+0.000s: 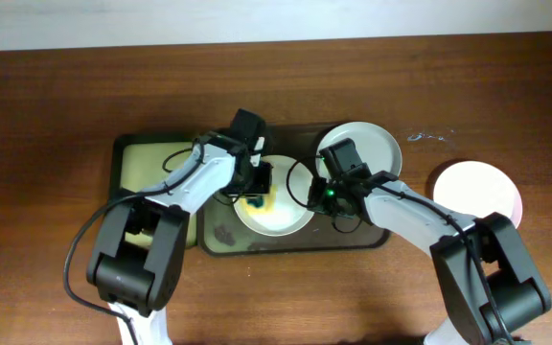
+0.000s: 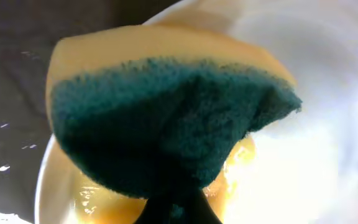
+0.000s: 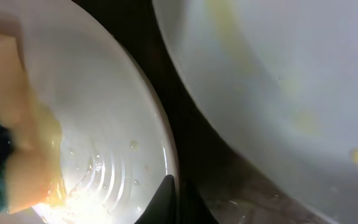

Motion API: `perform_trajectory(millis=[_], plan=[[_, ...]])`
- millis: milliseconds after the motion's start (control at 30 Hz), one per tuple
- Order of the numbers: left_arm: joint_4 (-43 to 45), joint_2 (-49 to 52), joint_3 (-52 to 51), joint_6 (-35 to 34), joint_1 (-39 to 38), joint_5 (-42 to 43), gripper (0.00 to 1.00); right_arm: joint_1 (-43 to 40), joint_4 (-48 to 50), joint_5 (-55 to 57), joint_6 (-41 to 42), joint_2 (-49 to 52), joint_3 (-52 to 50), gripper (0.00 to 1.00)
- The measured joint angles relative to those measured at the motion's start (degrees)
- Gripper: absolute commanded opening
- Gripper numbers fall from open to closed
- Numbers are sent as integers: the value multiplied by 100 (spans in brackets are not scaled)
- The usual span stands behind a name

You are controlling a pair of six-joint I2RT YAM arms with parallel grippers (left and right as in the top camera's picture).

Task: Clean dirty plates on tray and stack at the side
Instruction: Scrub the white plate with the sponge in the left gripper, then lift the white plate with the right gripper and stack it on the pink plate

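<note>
Left gripper [image 1: 257,187], clamped on the sponge [image 2: 166,124], presses the near plate [image 1: 286,218] whose rim the right gripper [image 1: 322,196] pinches; hard scrubbing could slip it free.

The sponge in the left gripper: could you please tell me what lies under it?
A white plate, wet, with a yellow smear beside the sponge. The patch directly beneath it is hidden.
</note>
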Motion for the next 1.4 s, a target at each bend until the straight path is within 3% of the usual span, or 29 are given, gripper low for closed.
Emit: perform_trajectory(millis=[167, 333, 467, 667, 1000, 1167, 1200, 1267, 1300, 1333, 1367, 1400], plan=[[-221, 343, 216, 575, 101, 1943, 0, -15, -9, 59, -2, 35, 2, 4], [-905, 531, 789, 1023, 127, 2625, 0, -15, 9, 50, -2, 57, 7, 4], [-1054, 531, 844, 909, 376, 1285, 0, -11, 63, -4, 0, 96, 22, 4], [-1414, 531, 1147, 575, 686, 116, 0, 13, 103, -79, 2, 122, 42, 4], [-1423, 531, 1172, 306, -348, -671, 0, 11, 74, -90, -2, 127, 44, 4], [-2020, 466, 1589, 446, -269, 24, 0, 11, 70, -92, -7, 127, 48, 4], [-2120, 243, 1829, 483, -13, 114, 0, 11, 68, -92, -11, 127, 48, 6], [-2243, -356, 2107, 483, 470, 98, 0, 13, 55, -92, -35, 127, 52, 34], [-2422, -820, 2208, 483, 802, -72, 0, 11, 59, -120, -59, 127, 55, 36], [-2721, -1432, 2317, 476, 1198, -474, 0, 22, 79, -157, -92, 127, 101, 31], [-3174, -1882, 2404, 391, 1436, -1060, 0, 28, 74, -157, -109, 127, 107, 14], [-3410, -2048, 2422, 297, 1502, -1423, 0, 28, 66, -131, -162, 127, 107, 4]])
